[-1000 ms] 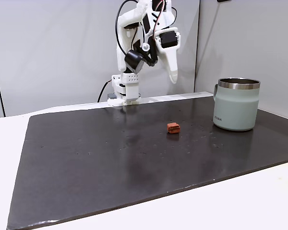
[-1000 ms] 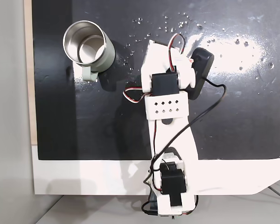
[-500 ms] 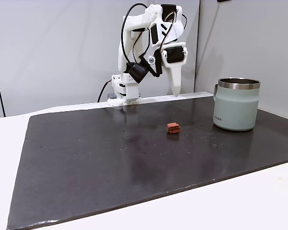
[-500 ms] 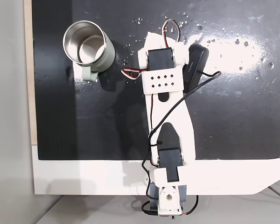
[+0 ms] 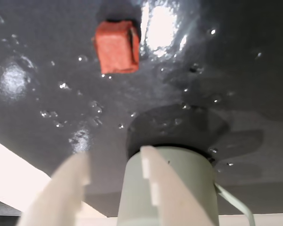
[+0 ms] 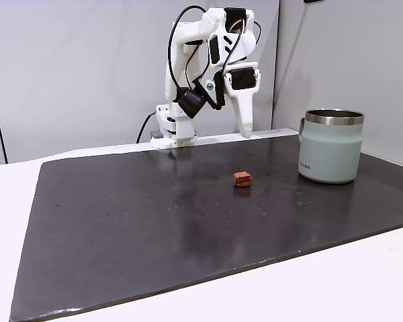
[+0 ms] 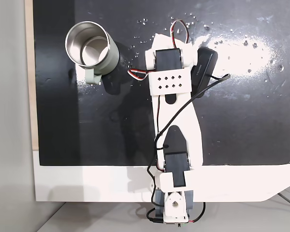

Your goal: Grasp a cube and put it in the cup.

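The tool [image 5: 114, 176] hangs high above the dark mat with its white plastic fingers narrowly parted and empty; I judge it should widen, come straight down and straddle the cube [image 5: 116, 46] squarely. That small reddish-brown, round-edged block lies free on the glossy, speckled black mat [image 6: 154, 221] covering the tabletop, well apart from the smooth sage-green, steel-rimmed cup [image 6: 331, 146].

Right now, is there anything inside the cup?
In the fixed view from above, the cup stands open and shows only bare steel wall and bottom; its near wall hides a sliver of the floor. The cube lies on the mat, apart from it.
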